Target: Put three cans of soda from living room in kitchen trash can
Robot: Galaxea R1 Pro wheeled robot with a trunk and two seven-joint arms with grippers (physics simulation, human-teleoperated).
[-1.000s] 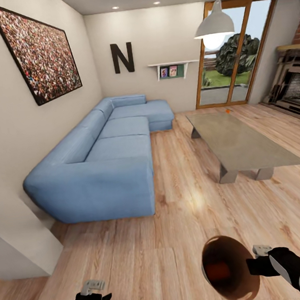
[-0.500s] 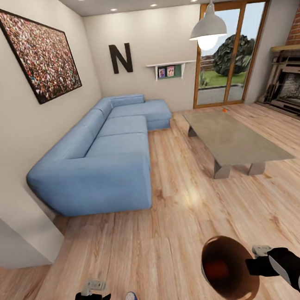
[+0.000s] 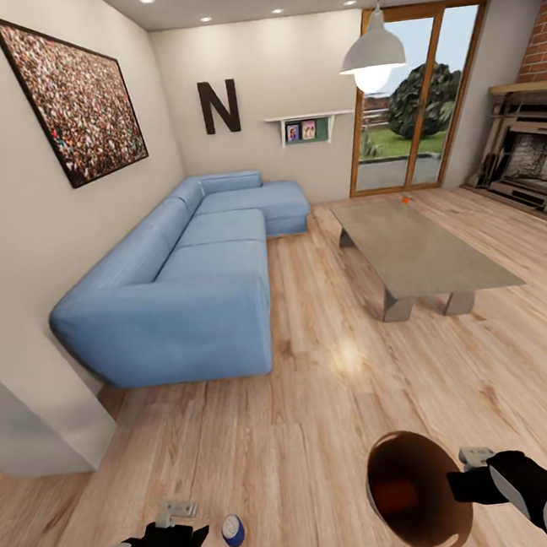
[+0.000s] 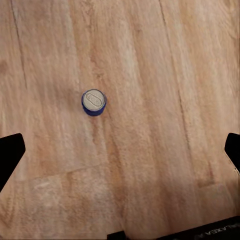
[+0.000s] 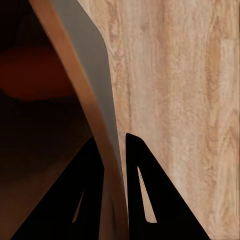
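Living room, wood-plank floor (image 3: 326,437), blue corner sofa (image 3: 190,283) along the wall, low grey coffee table (image 3: 419,248) toward the glass doors.

Item: tash can (image 3: 415,491) — carried tilted at the robot's right, brown inside facing the head camera; right gripper (image 5: 114,150) has its jaws pinched on the rim wall, one finger inside, one outside. An orange-red patch shows inside the bin — possibly a can already dropped in, but that cannot be told.

Item: blue can of soda (image 3: 232,530), upright on the floor just beside the left gripper (image 3: 189,538); the left wrist view looks down on its silver top (image 4: 93,101), jaws spread wide, nothing held.

Item: small orange object (image 3: 405,200) on the coffee table's far end, probably another can.

Status, as judged: collection under way; blue can next to pick; the trip to the kitchen is not yet made.
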